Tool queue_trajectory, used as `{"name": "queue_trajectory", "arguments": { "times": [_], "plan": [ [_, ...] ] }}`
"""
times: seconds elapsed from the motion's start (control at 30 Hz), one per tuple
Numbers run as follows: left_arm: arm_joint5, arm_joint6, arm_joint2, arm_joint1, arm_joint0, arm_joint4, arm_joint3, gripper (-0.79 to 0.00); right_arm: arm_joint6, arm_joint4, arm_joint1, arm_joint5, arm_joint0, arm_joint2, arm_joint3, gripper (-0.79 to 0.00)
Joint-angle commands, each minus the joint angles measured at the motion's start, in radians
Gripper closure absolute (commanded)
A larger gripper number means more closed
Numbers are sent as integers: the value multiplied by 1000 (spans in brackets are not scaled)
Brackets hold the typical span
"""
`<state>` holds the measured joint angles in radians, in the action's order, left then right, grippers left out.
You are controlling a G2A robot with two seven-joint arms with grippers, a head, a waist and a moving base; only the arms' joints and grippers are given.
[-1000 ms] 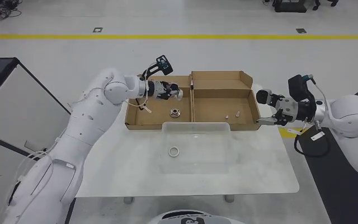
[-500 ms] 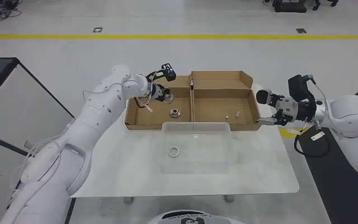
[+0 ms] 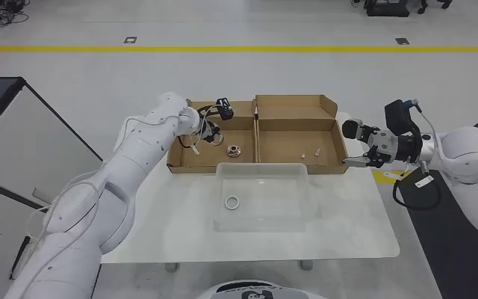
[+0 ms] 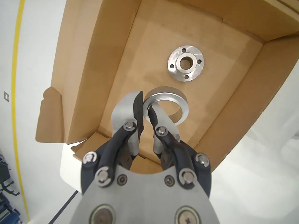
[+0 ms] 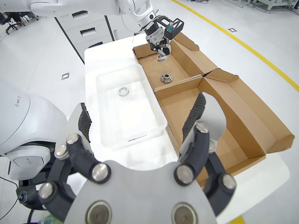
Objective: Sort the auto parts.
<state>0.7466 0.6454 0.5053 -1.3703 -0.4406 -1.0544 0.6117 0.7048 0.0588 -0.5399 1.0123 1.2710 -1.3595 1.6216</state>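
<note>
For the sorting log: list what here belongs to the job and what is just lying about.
Job:
- steel ring held in the left claw
- flanged hub in the left box
- second ring in the clear tray
- two small parts in the right box

Lying about:
- drawer cabinet near the table
- yellow floor line

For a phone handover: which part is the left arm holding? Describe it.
Look at the left cardboard box at the table's far edge. The left end effector above it pinches a plain metal ring. Unlike the flanged hub lying below, it has no bolt holes.
</note>
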Motion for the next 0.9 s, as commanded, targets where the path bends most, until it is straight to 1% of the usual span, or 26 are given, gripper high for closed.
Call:
{"name": "queue_trajectory", "arguments": {
  "times": [0.0, 0.3, 0.57, 0.87],
  "plan": [
    [0, -12, -9, -10, 2, -10, -19, 0, 0, 0, 0, 0, 0, 0, 0, -785],
    [-9, -52, -47, -56, 12, -63, -102, 0, 0, 0, 0, 0, 0, 0, 0, -785],
    [-3, -87, -67, -87, 14, -96, -185, 0, 0, 0, 0, 0, 0, 0, 0, -785],
    [-6, -142, -79, -115, 14, -126, -252, 0, 0, 0, 0, 0, 0, 0, 0, -785]
  ]
}}
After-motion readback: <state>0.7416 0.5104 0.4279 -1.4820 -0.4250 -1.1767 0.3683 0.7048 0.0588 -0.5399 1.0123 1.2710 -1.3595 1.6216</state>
